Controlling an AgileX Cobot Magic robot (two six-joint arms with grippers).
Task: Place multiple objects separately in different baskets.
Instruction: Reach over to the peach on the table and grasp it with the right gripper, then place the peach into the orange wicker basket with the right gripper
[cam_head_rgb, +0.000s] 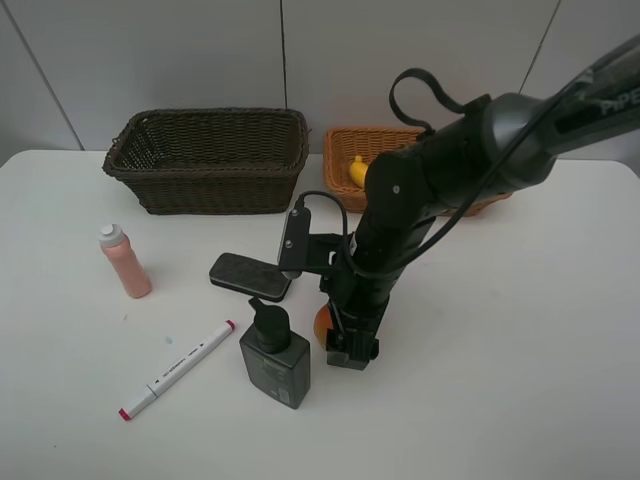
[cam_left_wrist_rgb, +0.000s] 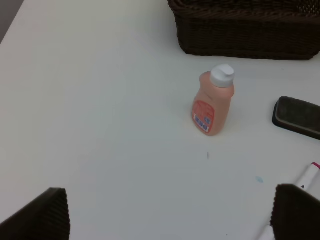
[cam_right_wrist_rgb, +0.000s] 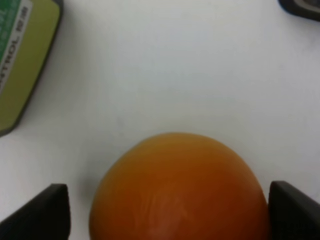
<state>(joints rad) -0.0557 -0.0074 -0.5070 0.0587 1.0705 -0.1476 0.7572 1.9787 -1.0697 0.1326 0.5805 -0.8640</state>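
My right gripper (cam_head_rgb: 342, 342) is low at the table with its fingers open on either side of the orange (cam_head_rgb: 322, 326), which rests on the table; in the right wrist view the orange (cam_right_wrist_rgb: 180, 190) fills the gap between the fingertips (cam_right_wrist_rgb: 47, 212). The dark pump bottle (cam_head_rgb: 273, 355) stands just left of it. The dark grey eraser (cam_head_rgb: 250, 276), the white marker (cam_head_rgb: 178, 368) and the pink bottle (cam_head_rgb: 126, 262) lie further left. A banana (cam_head_rgb: 357, 170) sits in the orange-tan basket (cam_head_rgb: 375, 135). My left gripper (cam_left_wrist_rgb: 170, 220) is open and empty, facing the pink bottle (cam_left_wrist_rgb: 213, 104). Peach and mangosteen are out of view.
The deep dark brown basket (cam_head_rgb: 210, 160) stands at the back left, next to the orange-tan one, which my right arm partly hides. The left wrist view also shows the dark basket (cam_left_wrist_rgb: 245, 30), the eraser (cam_left_wrist_rgb: 297, 116) and the marker's tip (cam_left_wrist_rgb: 307, 177).
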